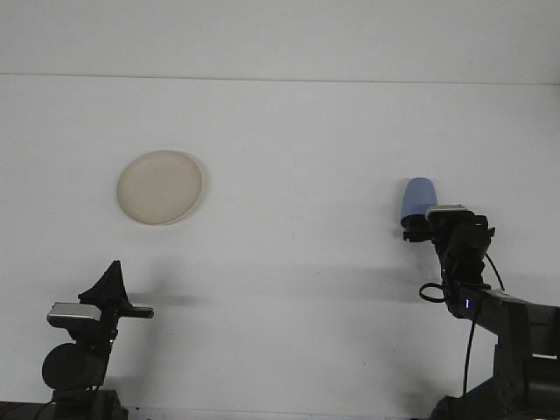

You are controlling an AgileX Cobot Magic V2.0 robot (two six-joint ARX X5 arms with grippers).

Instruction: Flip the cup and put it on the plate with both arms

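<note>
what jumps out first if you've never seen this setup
The blue cup at the right, lying on its side, with the right hand reaching right up against its near rim. Then the pale plate alone at the left, and the left hand parked low, well short of it.

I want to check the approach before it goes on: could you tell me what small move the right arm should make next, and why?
Probably ease the right pincer a little further forward around the blue cup before closing. The cup lies on its side, and the pincer is at its near lower edge, hiding part of it, so a grasp is not confirmed. The plate lies far left, near the idle left pincer.
</note>
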